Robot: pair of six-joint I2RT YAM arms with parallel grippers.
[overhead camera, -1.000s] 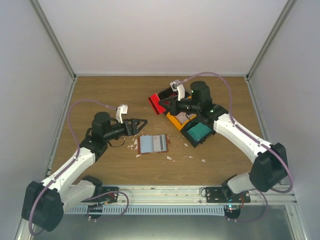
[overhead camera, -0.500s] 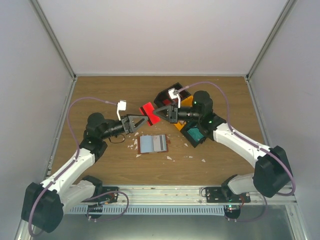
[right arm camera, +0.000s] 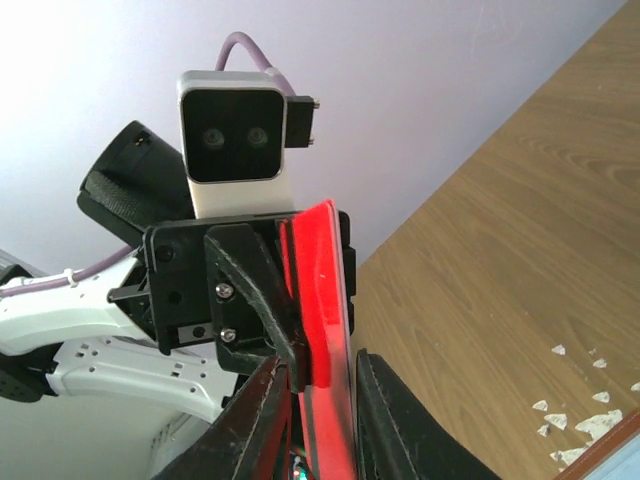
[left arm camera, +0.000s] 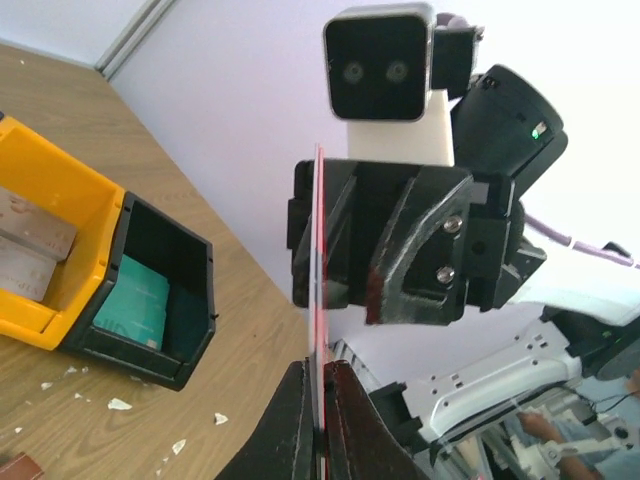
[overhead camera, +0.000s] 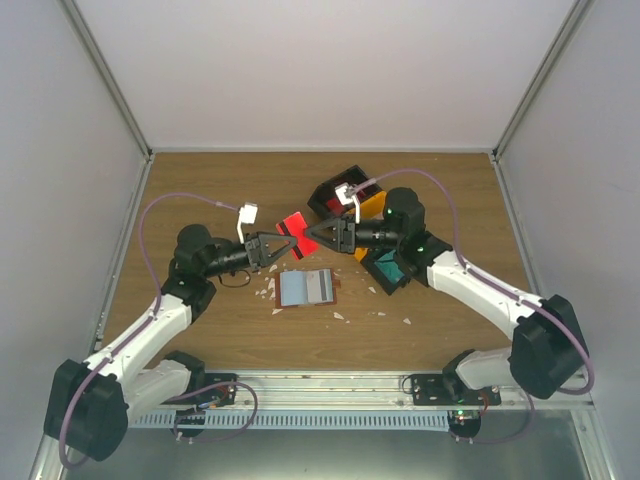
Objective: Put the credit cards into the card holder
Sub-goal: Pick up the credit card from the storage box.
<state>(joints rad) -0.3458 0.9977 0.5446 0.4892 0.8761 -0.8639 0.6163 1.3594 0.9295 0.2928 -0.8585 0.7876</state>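
Between the two arms, up off the table point(overhead camera: 215, 190), the left gripper point(left arm camera: 318, 378) has its fingers pressed tight on the near edge of the red credit card point(right arm camera: 318, 285). That wrist view catches the card edge-on, just a thin red line. Across from it, the right gripper point(right arm camera: 325, 368) has a finger on either side of the same card. One finger sits against the red face and the other is right beside it, but whether they are actually squeezing I can't tell. From overhead the card shows only as a small red patch between the two black gripper tips, and both sets of fingertips blur into it.

Moving outward, each wrist view is partly filled by the opposite gripper's black body and grey camera block, but much of the table is visible. Below the raised card, the card holder point(overhead camera: 307, 288) lies open and flat on the wood, with its pale pockets facing up. White scraps point(overhead camera: 268, 290) are scattered around it.

Over on the right arm's side sits the bin tray point(left arm camera: 198, 300). A teal card point(left arm camera: 135, 305) lies in its black compartment. The yellow compartment holds pale blocks point(left arm camera: 30, 240) that are cut off by the frame edge and too indistinct to name.
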